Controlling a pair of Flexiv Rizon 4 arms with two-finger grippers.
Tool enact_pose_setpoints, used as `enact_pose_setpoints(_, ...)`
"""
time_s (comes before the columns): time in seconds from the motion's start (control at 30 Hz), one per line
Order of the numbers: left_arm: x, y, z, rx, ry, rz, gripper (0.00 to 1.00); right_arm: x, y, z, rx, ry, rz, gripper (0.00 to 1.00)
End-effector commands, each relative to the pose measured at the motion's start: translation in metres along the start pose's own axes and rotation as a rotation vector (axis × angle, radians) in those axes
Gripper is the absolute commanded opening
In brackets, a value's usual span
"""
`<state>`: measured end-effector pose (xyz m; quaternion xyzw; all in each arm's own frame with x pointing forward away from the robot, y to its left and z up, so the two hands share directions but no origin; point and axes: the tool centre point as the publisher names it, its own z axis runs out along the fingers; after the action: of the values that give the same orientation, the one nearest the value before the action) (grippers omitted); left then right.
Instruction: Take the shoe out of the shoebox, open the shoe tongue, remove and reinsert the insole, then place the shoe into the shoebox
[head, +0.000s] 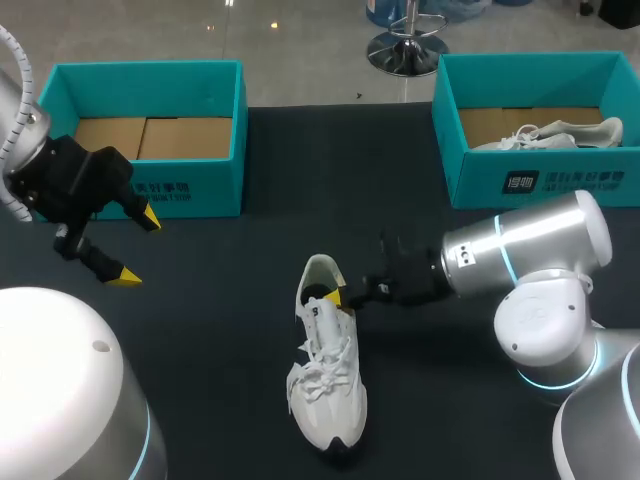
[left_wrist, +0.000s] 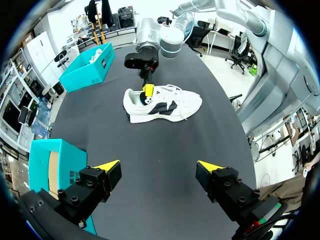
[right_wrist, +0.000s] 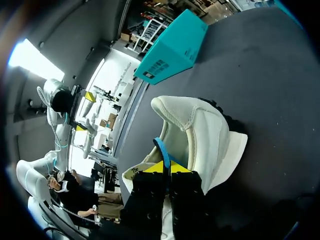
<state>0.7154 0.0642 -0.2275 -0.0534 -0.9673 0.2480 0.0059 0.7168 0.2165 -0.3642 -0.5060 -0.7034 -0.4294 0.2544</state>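
Right fingers (right_wrist: 165, 167) pinched almost together down in the heel opening of the shoe (right_wrist: 200, 135), yellow tips pressed from both sides on a thin blue strip standing up between them, by the look of it the edge of the insole (right_wrist: 160, 147). Right arm in from the right side of the head view, wrist low over the worktop (head: 220, 330), reaching across to the shoe's heel end, just inside the padded collar.

Left fingers (left_wrist: 159, 166) spread wide with nothing between them, hanging above bare worktop, well apart from the shoe and close in front of the left box (head: 150, 190).

Shoe white with dark side marks, upright on its sole near the middle of the worktop, toe toward the robot, heel toward the far edge, laces loose and splayed over the top.

Left box teal and open-topped, at the far left of the worktop, brown cardboard floor showing inside. Right box (head: 540, 170) likewise teal and open, at the far right, with a second shoe (head: 560, 135), also white, lying inside against the brown floor. Both boxes well apart from the shoe on the worktop
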Motion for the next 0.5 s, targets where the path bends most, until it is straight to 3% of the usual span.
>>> enact_pose_setpoints(0.03,0.0,0.0,0.0,-0.003,0.0,0.0,1.0,0.002,-0.003,0.003,-0.011,-0.018,0.002,0.24)
enact_pose_setpoints(0.07,0.0,0.0,0.0,-0.003,0.0,0.0,1.0,0.004,-0.001,0.001,-0.014,-0.023,-0.002,0.57)
enact_pose_setpoints(0.1,0.0,0.0,0.0,-0.003,0.0,0.0,1.0,0.006,0.002,-0.001,-0.022,-0.029,-0.009,1.0)
enact_pose_setpoints(0.5,0.0,0.0,0.0,-0.003,0.0,0.0,1.0,0.04,0.046,-0.027,-0.06,-0.1,-0.129,1.0)
